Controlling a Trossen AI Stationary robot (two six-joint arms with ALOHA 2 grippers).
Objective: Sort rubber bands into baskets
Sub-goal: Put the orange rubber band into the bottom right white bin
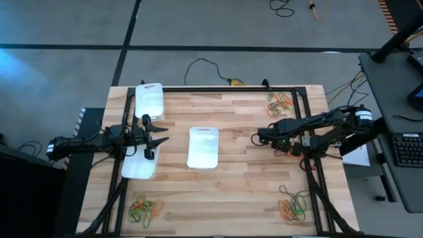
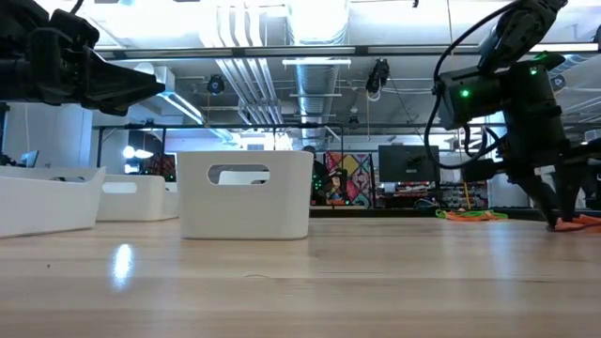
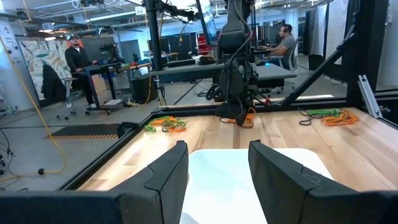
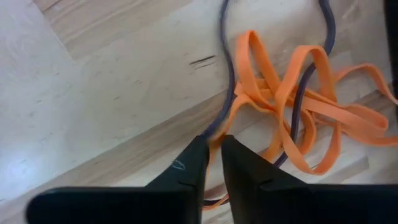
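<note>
right gripper point(image 4: 211, 149) is down on the tabletop point(image 1: 238, 192) around 3 o'clock of the board, fingers nearly pressed together and nipping a dark band point(image 4: 225, 68) where it runs beside a tangle of orange bands point(image 4: 298, 112); whether the pinch has really caught the dark band i cannot tell for sure, it looks like it sits between the tips. left gripper point(image 3: 217, 165) hangs above the near-left basket point(image 1: 140, 165) at about 9 o'clock, fingers spread, nothing in them. three white baskets: one at 11 o'clock point(image 1: 149, 99), one in the centre point(image 1: 203, 147), one under the left arm; all look empty from above, no colour showing inside. rubber band piles sit at 1 o'clock point(image 1: 279, 102), 5 o'clock point(image 1: 293, 206) and 7 o'clock point(image 1: 145, 209), all well apart from the baskets. judgement: the task is barely started, nothing sorted as far as the views show, and nearly every band is left to go. step in hand looks like the first pick of a dark band out of the orange tangle; risk is dragging orange loops along with it.
</note>
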